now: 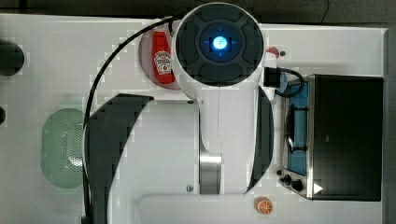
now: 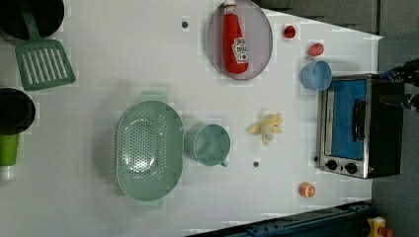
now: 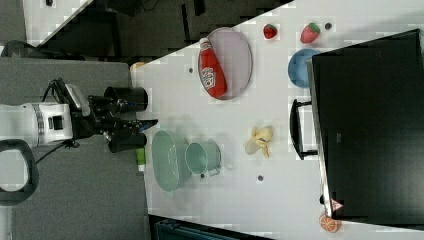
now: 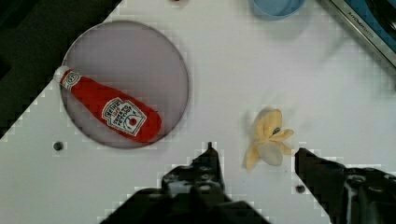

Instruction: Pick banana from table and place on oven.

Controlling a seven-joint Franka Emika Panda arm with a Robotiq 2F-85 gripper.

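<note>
The banana (image 2: 267, 128), a soft-looking pale yellow toy with splayed peel flaps, lies on the white dotted surface (image 2: 123, 59) between the green cup (image 2: 210, 144) and the toaster oven (image 2: 360, 126), touching neither. Nothing is done yet: pickup and placing both remain. The tool (image 4: 254, 163) hangs above it, fingers apart and empty. The oven's flat black top (image 3: 370, 125) is bare.

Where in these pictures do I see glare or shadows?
Top view: a bright blue-white light glows on the arm. Left view: soft shadow beside the colander. Wrist view: faint shadow around the banana.
</note>
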